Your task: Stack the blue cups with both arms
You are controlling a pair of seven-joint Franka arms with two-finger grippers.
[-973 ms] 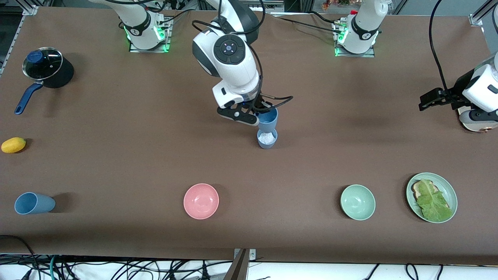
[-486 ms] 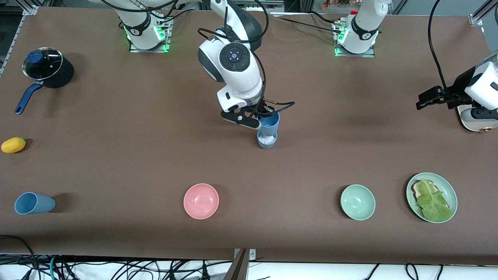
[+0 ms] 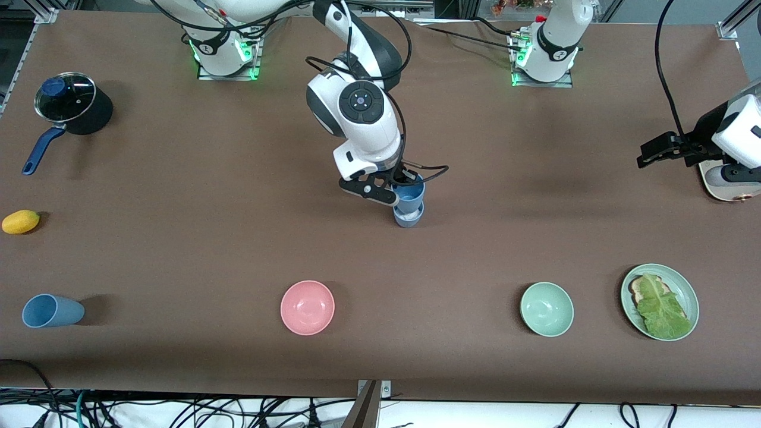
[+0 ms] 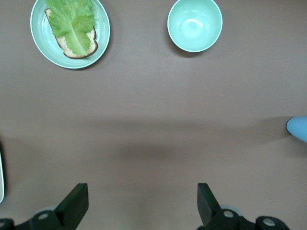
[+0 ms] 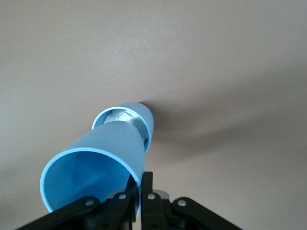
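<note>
Three blue cups in all. Two at mid-table: grey-blue cup point(image 3: 408, 217) upright on the brown table point(image 3: 178, 226), mostly covered by the sky-blue cup point(image 3: 409, 196) partly lowered into its mouth point(image 5: 123, 120), tilted a little rather than seated; only the lower cup's rim and a glimpse of something white inside visible in the right wrist view, contents hard to make out. Upper cup point(image 5: 96, 175) bright and tapered, open mouth up, rim pinched by the right gripper point(image 3: 397, 189) with one finger inside the wall and one outside point(image 5: 136, 199), jaws narrow on that wall; fingertips themselves largely hidden by the cup in the front view. Third blue cup point(image 3: 52, 311) lying on its side near the front edge at the right arm's end of the table, apart from the stack. Left gripper point(image 3: 663, 151) waiting over the left arm's end of the table, fingers point(image 4: 72, 206) spread wide with nothing between them; arm cut off by the picture edge, a pale rounded object point(image 3: 728, 184) beneath it half hidden and not identifiable. Edge of a blue cup point(image 4: 298, 128) barely in the left wrist view.
</note>
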